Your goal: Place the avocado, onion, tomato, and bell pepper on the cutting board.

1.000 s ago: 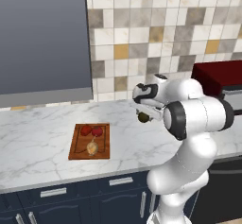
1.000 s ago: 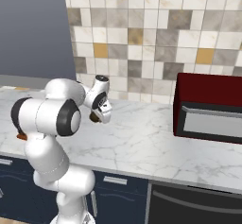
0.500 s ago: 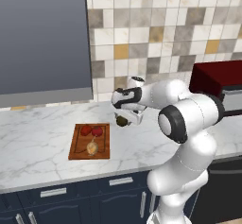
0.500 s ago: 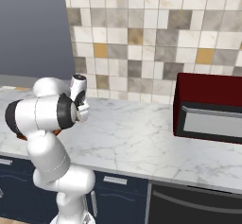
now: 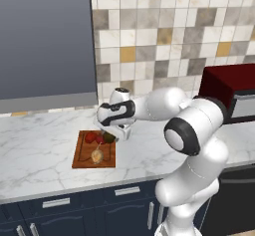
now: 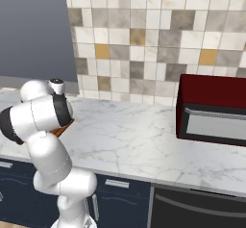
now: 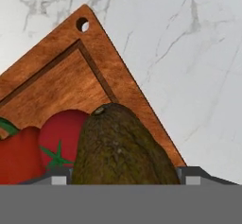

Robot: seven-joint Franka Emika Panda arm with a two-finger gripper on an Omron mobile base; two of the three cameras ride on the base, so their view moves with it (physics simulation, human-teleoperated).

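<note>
We've got the avocado clamped in the gripper, hanging over the board's corner beside the tomato. We judge it firm but rounded and prone to roll; grip across its belly.

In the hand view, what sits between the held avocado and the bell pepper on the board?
The tomato lies between the avocado in the gripper and the bell pepper, on the cutting board, in the hand view.

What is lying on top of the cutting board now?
On the cutting board lie the onion, tomato and bell pepper. The avocado, in the pincer, covers what is beneath it.
</note>
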